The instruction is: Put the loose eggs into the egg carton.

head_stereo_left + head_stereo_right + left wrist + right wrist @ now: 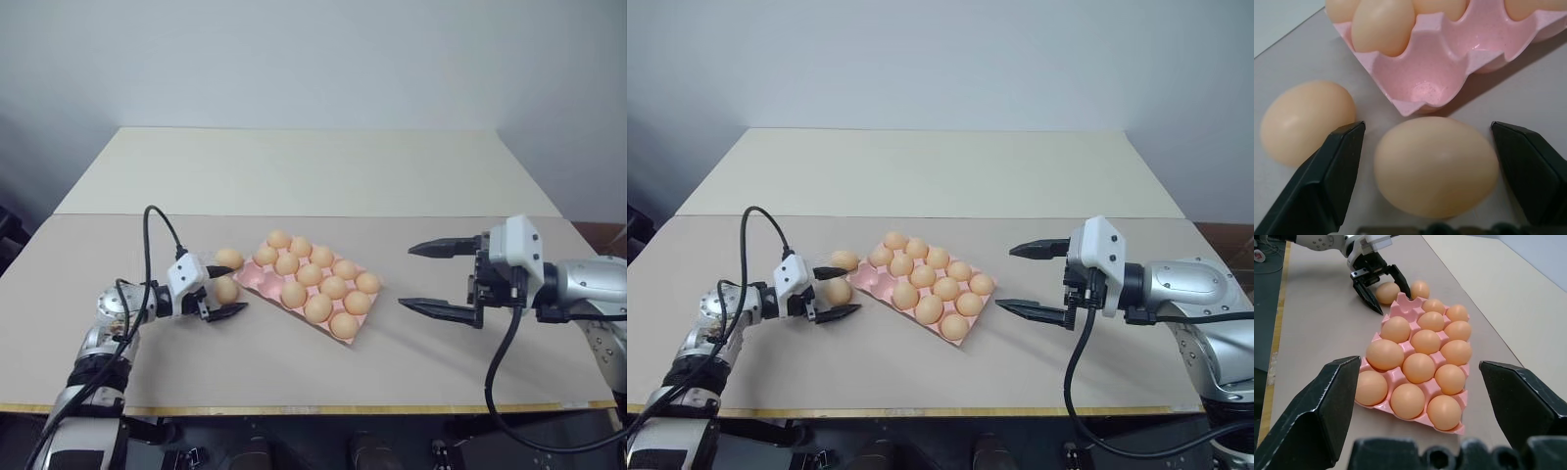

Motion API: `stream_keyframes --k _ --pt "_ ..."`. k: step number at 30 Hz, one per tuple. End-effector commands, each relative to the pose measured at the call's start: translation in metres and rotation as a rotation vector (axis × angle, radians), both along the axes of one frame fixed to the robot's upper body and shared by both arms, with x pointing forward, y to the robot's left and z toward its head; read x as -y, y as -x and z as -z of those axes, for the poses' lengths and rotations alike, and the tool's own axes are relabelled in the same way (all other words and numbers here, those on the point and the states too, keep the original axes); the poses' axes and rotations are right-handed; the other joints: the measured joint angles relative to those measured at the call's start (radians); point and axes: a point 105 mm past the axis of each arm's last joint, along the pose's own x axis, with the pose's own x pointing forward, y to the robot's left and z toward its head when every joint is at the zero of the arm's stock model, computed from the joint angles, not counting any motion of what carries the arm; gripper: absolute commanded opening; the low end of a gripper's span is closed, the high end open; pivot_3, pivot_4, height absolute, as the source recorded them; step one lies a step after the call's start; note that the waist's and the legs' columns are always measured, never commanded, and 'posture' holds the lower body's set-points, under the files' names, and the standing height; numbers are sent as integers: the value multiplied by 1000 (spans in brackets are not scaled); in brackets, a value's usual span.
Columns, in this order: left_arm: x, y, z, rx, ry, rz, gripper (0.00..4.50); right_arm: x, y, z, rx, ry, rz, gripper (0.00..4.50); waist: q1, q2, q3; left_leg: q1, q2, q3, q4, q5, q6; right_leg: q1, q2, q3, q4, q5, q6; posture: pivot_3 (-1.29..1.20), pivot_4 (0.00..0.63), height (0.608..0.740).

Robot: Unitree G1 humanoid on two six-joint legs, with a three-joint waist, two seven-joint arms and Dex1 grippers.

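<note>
**Closing on the near loose egg beside the carton**

With its two black fingers spread wide to either side of a smooth tan-orange oval egg [1436,166], the left gripper [223,292] should shut slowly and evenly, since the shell looks brittle and slick and could roll off the grey tabletop [196,372]. A light, centred squeeze seems best, followed by a straight lift before moving toward the empty pink cup just ahead. That egg lies between the fingers, not yet clamped, just beside the corner of the flat pink moulded egg carton [257,282]. A second loose egg [229,258] rests on the table just outside one finger, close to the carton's edge. The right gripper [441,278] hangs wide open and empty, apart from the carton's other side.
</note>
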Motion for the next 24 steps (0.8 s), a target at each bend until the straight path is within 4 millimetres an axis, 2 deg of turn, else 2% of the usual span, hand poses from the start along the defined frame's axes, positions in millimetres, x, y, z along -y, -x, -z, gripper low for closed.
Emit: stream_keyframes --k 1,5,8,11,13,16,19,24 --pt "1 -6 -4 36 -1 -5 3848 1 4 -13 53 5 2 4500 1 0 0 0 0 0 0 0 0 0 0 0 0 0 0 0 150 740" --pt "1 -3 -9 48 -8 6 2619 2 5 -13 46 3 2 4500 -1 0 0 0 0 0 0 0 0 0 0 0 0 0 0 0 150 740" --pt "-2 9 -12 26 -49 66 2619 1 6 -12 43 3 -1 4500 -3 0 0 0 0 0 0 0 0 0 0 0 0 0 0 0 150 740" --pt "-8 27 -23 -34 -75 139 2619 1 4 -12 42 0 0 4500 -8 0 0 -1 0 0 0 0 0 -1 0 0 0 0 0 0 150 740" --pt "-5 32 -36 -39 -42 155 2619 1 4 -11 42 -1 0 4500 -7 0 0 0 0 0 0 0 0 -1 0 0 1 0 0 0 150 740" --pt "11 33 -51 -13 17 190 2619 0 3 -10 43 -3 -2 4500 7 0 0 1 0 0 0 0 0 0 0 0 2 0 0 0 150 740" --pt "40 25 -66 30 121 215 2619 -2 2 -11 51 -6 -3 4500 18 0 0 1 0 0 0 0 0 0 0 0 1 0 0 0 150 740" --pt "77 7 -65 80 159 242 2619 -1 2 -13 57 -2 2 4500 23 0 0 -1 0 0 1 0 0 0 0 0 0 0 0 0 150 740"
